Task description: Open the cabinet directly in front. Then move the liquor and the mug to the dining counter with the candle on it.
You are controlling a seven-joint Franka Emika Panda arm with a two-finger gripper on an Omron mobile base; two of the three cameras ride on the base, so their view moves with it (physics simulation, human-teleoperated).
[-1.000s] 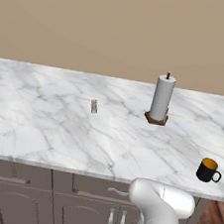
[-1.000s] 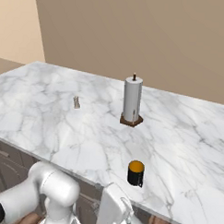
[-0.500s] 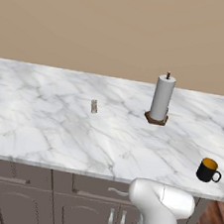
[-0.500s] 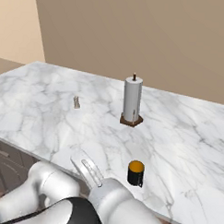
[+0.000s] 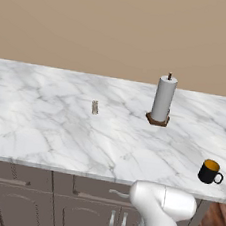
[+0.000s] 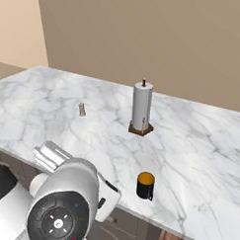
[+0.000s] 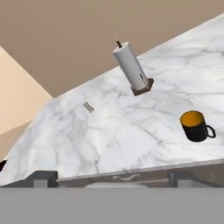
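Mug on the island's near right edge, hand drawn back above the counter's height

The mug (image 5: 210,172) stands upright on the dining counter (image 5: 42,126), close to the near edge toward the right end, its handle turned to the right in the left base view. In the right base view the mug (image 6: 145,185) sits just beyond the arm's big white joint, apart from it. The gripper (image 7: 113,181) is high and in front of the counter's edge: its two dark finger tips stand far apart at the bottom of the hand view, wide open with nothing between them. From there the mug (image 7: 196,126) lies ahead and off to the right, on the marble, well clear of the fingers; the view is rolled, so the counter slopes across it.

The candle (image 5: 94,107) stands further back on the marble, toward the middle, well apart from the mug. A paper-towel roll (image 5: 162,100) on a brown base stands between them but nearer the far edge. Dark cabinets (image 5: 18,198) with silver handles run under the top.

Against the pictures of a second earlier, the mug, candle and roll keep their places on the counter. The arm has swung: in the right base view its round joint cap now faces the camera at lower left, where a slimmer white link showed before
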